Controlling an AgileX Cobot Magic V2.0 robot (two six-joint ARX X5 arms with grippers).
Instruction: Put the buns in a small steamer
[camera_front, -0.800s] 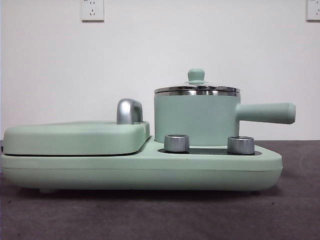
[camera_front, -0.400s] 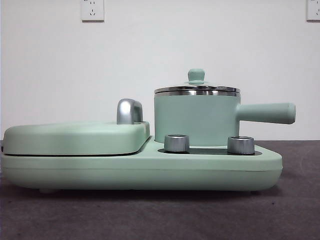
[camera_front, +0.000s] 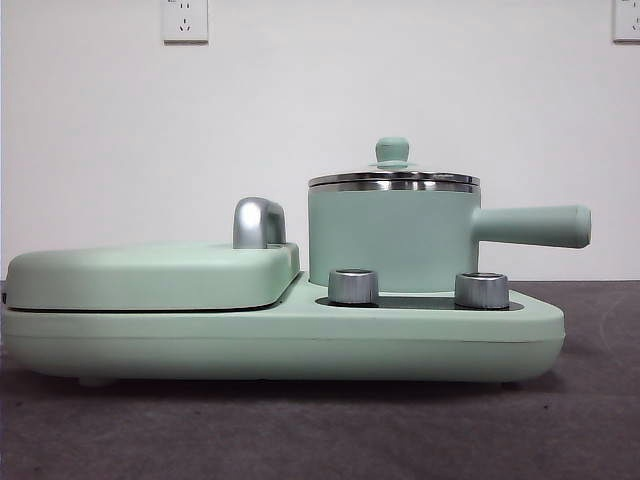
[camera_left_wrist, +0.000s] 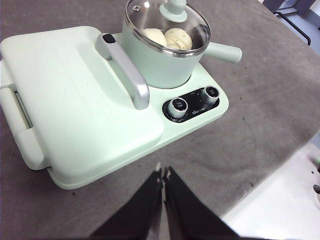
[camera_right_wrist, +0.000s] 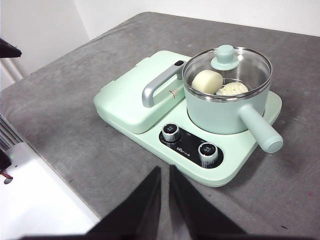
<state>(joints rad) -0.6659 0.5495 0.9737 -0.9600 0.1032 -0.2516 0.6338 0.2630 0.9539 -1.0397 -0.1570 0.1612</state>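
With both arms hanging well back from the appliance, the small steamer (camera_front: 392, 238) stands upright on the right half of the mint-green base unit (camera_front: 290, 340), its glass lid (camera_right_wrist: 227, 66) seated on the steel rim and its straight handle (camera_front: 530, 226) pointing away from the griddle cover (camera_front: 150, 275). Through the lid both buns are seen inside the pot, side by side and touching: the smooth cream bun (camera_right_wrist: 207, 81) and the pleated white bun (camera_right_wrist: 232, 88) (green specks too small to confirm). Two silver knobs (camera_front: 353, 286) sit on the black panel just in front of the pot. Left tool (camera_left_wrist: 163, 175): jaws pressed together, holding nothing, above the grey tabletop (camera_left_wrist: 260, 115) near the base unit's edge. Right tool (camera_right_wrist: 164, 175): jaws nearly together with a narrow slit between them, holding nothing, over the tabletop in front of the knobs.
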